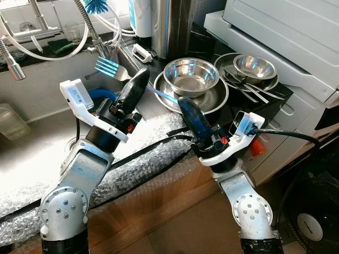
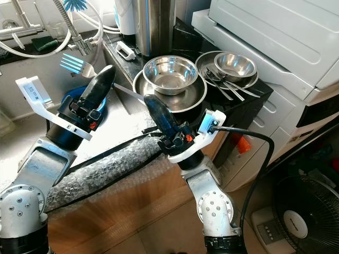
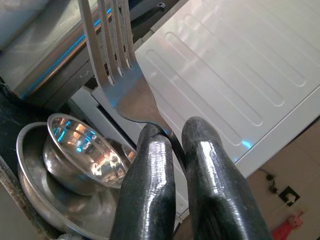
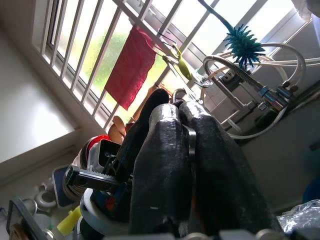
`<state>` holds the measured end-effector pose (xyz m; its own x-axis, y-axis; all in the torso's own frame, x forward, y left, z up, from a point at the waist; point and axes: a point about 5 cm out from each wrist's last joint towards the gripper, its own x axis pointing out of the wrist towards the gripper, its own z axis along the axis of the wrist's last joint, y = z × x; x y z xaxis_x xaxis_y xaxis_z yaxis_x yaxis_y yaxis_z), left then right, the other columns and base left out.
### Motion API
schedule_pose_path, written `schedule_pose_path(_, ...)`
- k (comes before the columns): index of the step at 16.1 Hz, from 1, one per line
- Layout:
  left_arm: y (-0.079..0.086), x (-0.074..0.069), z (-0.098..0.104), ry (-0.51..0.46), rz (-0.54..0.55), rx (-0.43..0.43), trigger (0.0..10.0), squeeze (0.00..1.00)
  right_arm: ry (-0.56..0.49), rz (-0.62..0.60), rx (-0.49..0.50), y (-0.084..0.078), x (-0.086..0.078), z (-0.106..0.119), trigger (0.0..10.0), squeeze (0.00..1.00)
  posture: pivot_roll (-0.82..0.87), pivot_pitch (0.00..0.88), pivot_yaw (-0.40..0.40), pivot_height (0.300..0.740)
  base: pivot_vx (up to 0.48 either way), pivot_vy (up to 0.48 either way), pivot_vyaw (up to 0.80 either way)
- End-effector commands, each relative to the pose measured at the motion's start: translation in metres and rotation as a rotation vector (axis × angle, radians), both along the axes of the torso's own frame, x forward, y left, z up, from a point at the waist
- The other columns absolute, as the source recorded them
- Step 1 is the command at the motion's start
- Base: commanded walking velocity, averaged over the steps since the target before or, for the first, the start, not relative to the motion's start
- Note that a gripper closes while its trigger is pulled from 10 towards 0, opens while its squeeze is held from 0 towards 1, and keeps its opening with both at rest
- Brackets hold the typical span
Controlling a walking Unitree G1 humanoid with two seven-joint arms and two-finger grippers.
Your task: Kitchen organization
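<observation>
Left gripper (image 1: pixel 139 79) clamped on fork (image 1: pixel 108 66), upper left of frame. Right gripper (image 1: pixel 184 103) clamped on same fork's handle, centre, beside bowl (image 1: pixel 191 75) on counter (image 1: pixel 275 103).

No text can be read — the label on the left wrist mount (image 1: pixel 76 93) is too small.

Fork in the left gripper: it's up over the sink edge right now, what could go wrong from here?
1. The left gripper pinches the fork only at the neck, with two narrow fingers; it could pivot or slip out into the sink.
2. The right gripper, also clamped on a thin metal handle, sits close beside the left one; the arms could collide if either swings.
3. The stacked steel bowls and loose cutlery lie nearby; a low sweep could knock them.
</observation>
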<state>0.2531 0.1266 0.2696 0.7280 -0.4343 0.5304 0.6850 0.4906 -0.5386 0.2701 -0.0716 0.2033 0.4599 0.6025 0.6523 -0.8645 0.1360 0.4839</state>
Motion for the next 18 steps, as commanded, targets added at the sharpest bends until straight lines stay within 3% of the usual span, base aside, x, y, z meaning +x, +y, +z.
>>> schedule_pose_path(1, 0.010, 0.002, 0.006, -0.017, 0.073, -0.016, 0.0, 0.00, -0.003, 0.000, -0.033, 0.002, -0.002, 0.000, 10.0, 1.00, 0.09, 0.096, -0.036, 0.740, 0.000, 0.000, 0.00)
schedule_pose_path(6, 0.014, 0.004, 0.008, -0.018, 0.093, -0.041, 0.0, 0.00, -0.005, -0.004, -0.046, 0.002, -0.003, -0.002, 10.0, 0.96, 0.09, 0.085, -0.037, 0.740, 0.000, 0.000, 0.00)
schedule_pose_path(8, 0.018, 0.005, 0.010, -0.020, 0.112, -0.067, 0.0, 0.00, -0.005, -0.011, -0.054, 0.002, -0.002, -0.002, 10.0, 0.65, 0.09, 0.091, -0.037, 0.740, 0.000, 0.000, 0.00)
schedule_pose_path(9, 0.020, 0.005, 0.012, -0.022, 0.130, -0.077, 0.0, 0.00, -0.003, -0.019, -0.059, 0.002, -0.002, -0.002, 10.0, 0.00, 0.09, 0.093, -0.037, 0.740, 0.000, 0.000, 0.00)
schedule_pose_path(11, 0.027, 0.008, 0.017, -0.026, 0.184, -0.102, 0.0, 0.00, -0.002, -0.035, -0.069, 0.001, -0.001, -0.002, 10.0, 0.00, 0.09, 0.093, -0.037, 0.740, 0.000, 0.000, 0.00)
schedule_pose_path(14, 0.049, 0.019, 0.020, 0.009, 0.426, -0.070, 0.0, 0.00, 0.002, -0.067, -0.094, -0.002, 0.001, -0.004, 10.0, 0.00, 0.09, 0.095, -0.036, 0.740, 0.000, 0.000, 0.00)
schedule_pose_path(15, 0.055, 0.022, 0.022, -0.001, 0.540, 0.016, 5.6, 0.00, 0.004, -0.090, -0.103, -0.004, 0.002, -0.004, 10.0, 0.00, 0.09, 0.096, -0.037, 0.740, 0.000, 0.000, 0.00)
schedule_pose_path(16, 0.061, 0.023, 0.024, -0.013, 0.647, 0.106, 10.0, 0.00, 0.014, -0.129, -0.112, -0.007, 0.005, -0.003, 10.0, 0.00, 0.09, 0.097, -0.037, 0.740, 0.000, 0.000, 0.00)
schedule_pose_path(17, 0.064, 0.024, 0.028, -0.051, 0.751, 0.214, 10.0, 0.00, 0.028, -0.164, -0.118, -0.011, 0.008, -0.004, 10.0, 0.00, 0.09, 0.096, -0.037, 0.740, 0.000, 0.000, 0.00)
schedule_pose_path(18, 0.064, 0.023, 0.029, -0.064, 0.770, 0.238, 10.0, 0.00, 0.026, -0.166, -0.120, -0.011, 0.008, -0.004, 10.0, 0.00, 0.09, 0.098, -0.037, 0.740, 0.000, 0.000, 0.00)
